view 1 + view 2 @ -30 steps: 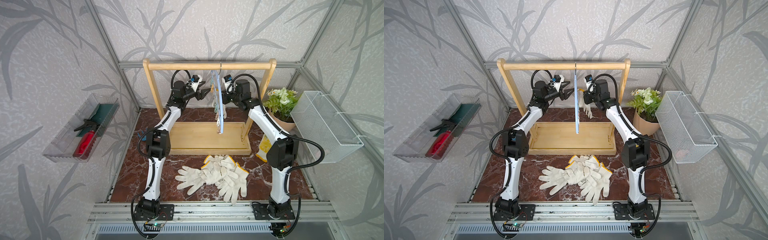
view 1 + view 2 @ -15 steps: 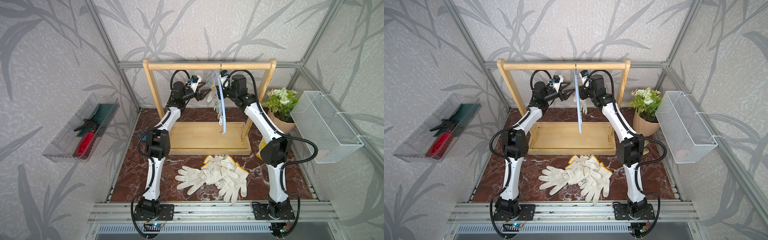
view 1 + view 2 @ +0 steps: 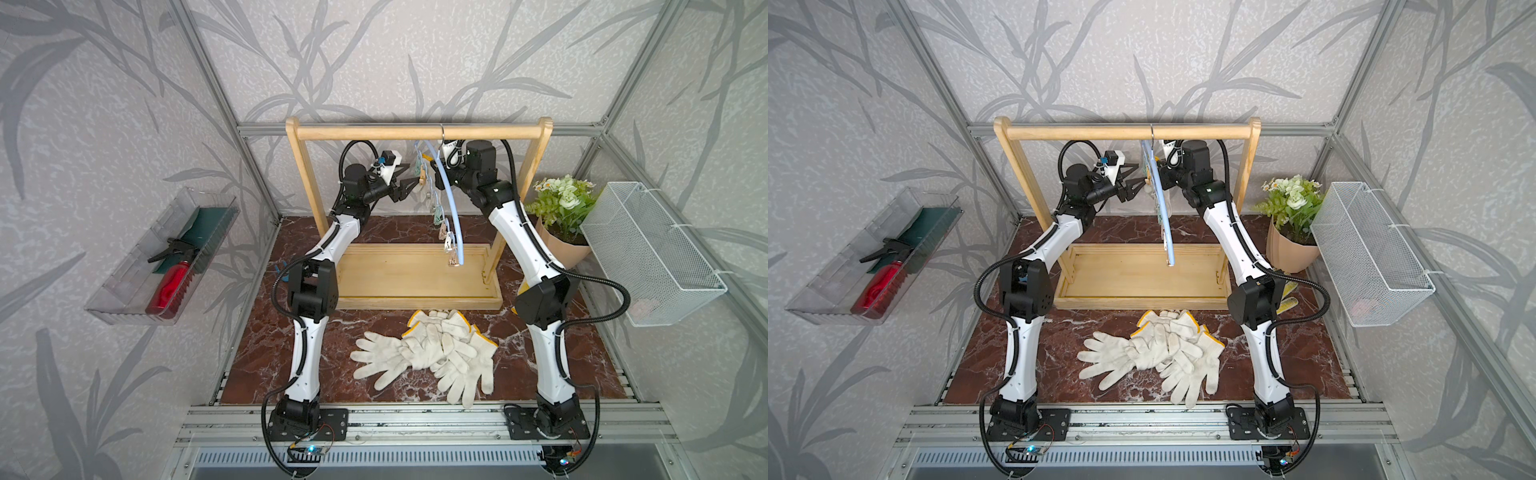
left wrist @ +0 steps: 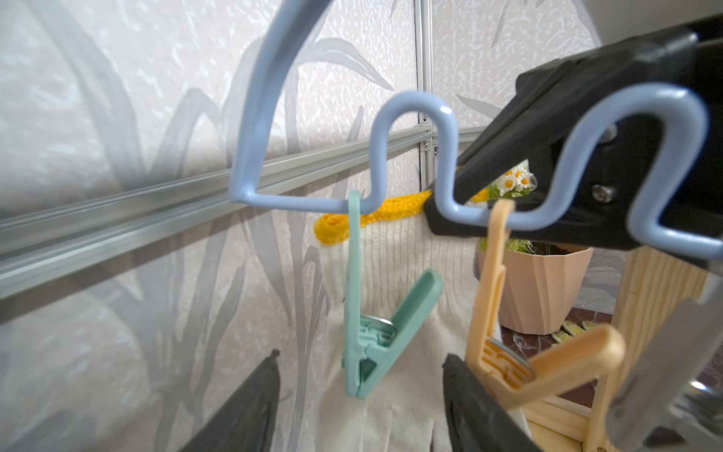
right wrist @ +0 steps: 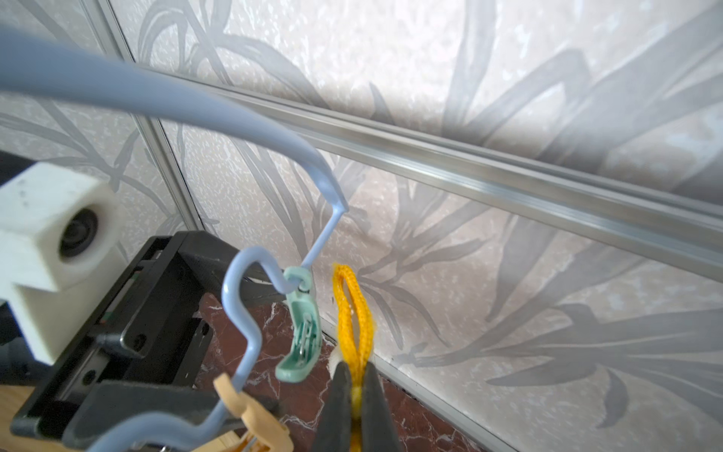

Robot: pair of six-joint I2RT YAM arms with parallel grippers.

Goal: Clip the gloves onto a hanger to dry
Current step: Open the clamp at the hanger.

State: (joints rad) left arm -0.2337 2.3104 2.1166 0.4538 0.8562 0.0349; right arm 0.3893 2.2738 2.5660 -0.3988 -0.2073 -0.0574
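Right gripper (image 5: 354,375) pinched shut on cuff of glove (image 4: 395,250), just beside hanger's (image 3: 452,208) green clip (image 4: 375,336). Left gripper (image 4: 360,356) half open, empty, green clip just ahead of jaws. Nothing clipped yet; other gloves (image 3: 432,353) piled well below both grippers.

No readable text, brand or number anywhere. Closest thing is a small white patch (image 3: 448,146) with dark marks on the camera block at the right arm's wrist, upper middle in both top views, too small to read. On the hanger (image 4: 254,109), the teal peg (image 4: 375,332) and orange peg (image 4: 504,352) show moulded ridges by the spring, with no letters made out. The glove (image 4: 395,254) has plain knit and a plain yellow cuff edge. The red bottle (image 3: 170,282), left of frame, has no legible label.
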